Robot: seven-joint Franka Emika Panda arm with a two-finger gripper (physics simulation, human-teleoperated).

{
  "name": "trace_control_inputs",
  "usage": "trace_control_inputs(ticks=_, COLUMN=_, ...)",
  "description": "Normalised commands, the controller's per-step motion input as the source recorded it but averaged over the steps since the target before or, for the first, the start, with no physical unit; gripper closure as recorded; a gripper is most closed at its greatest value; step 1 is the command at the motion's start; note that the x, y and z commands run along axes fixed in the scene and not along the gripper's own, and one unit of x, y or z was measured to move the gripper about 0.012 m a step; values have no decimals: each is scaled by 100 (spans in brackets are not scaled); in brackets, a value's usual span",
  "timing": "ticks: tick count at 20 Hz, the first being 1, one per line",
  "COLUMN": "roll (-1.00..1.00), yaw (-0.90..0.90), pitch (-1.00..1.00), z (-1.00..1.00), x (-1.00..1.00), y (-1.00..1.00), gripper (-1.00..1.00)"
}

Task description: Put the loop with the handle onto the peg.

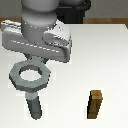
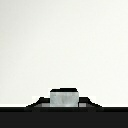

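The loop with the handle [image 1: 29,76] is a flat gray ring with a round hole, held level above the table. White table shows through its hole. My gripper [image 1: 38,59] is shut on the loop's stubby handle at the ring's far side; the wrist body hides the fingers. In the wrist view only the gray handle end [image 2: 64,97] shows, with dark shapes on both sides. The peg [image 1: 34,106] is a short upright gray cylinder. It stands just in front of and below the ring's near rim, outside the hole.
A brown wooden rectangular block [image 1: 95,104] stands upright on the white table [image 1: 100,55], toward the exterior view's right of the peg. The table's far edge runs along the back against a dark background.
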Motion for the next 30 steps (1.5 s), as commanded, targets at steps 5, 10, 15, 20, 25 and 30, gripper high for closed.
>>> trace_control_inputs(ticks=5, roll=0, yaw=0, pitch=0, z=-20, x=20, y=0, gripper=100)
trace_control_inputs(ticks=10, roll=0, yaw=0, pitch=0, z=-80, x=0, y=0, gripper=100)
trace_control_inputs(ticks=15, roll=0, yaw=0, pitch=0, z=-40, x=0, y=-20, gripper=100)
trace_control_inputs(ticks=20, roll=0, yaw=0, pitch=0, z=-20, x=-20, y=0, gripper=-100)
trace_control_inputs(ticks=25, roll=0, yaw=0, pitch=0, z=0, x=0, y=0, gripper=-100)
trace_control_inputs(ticks=30, roll=0, yaw=0, pitch=0, z=0, x=0, y=0, gripper=-100)
